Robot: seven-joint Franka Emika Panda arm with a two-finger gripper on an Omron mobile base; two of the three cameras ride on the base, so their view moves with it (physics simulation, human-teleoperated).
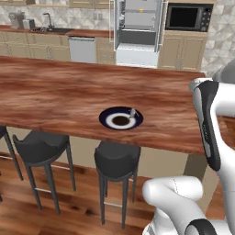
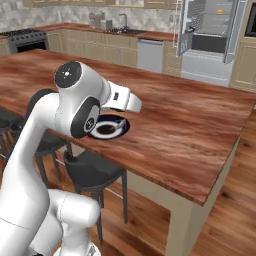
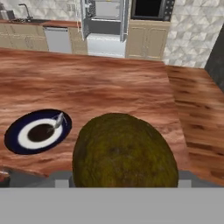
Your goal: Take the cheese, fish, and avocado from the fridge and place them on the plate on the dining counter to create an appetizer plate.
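Gripped in the claw [image 3: 124, 181], close against the hand camera: a rounded, rough-skinned, dark brown-olive avocado [image 3: 124, 151]. Fingertips hidden behind it; jaws spread wide on its flanks. Held above the near part of the large reddish-brown wood-grain dining counter [image 3: 109, 87], clear of the top.

To the left of the avocado in the hand view, lying flat on the counter near its front edge: a small round navy-black plate [image 3: 38, 131] with a paler ring. Resting on the plate's rim: a small, pale grey, elongated item [image 3: 59, 119], kind not determinable.

Below the counter's front edge: dark grey round-seated stools [image 1: 117, 158].

Across the floor, at the far wall: a tall light-grey fridge [image 3: 105, 22], doors standing open, grey shelves exposed. On an upper shelf: a small bright yellow-orange cheese block [image 2: 220, 11]. Right of the fridge: a black microwave [image 3: 151, 8] set in beige cabinetry.
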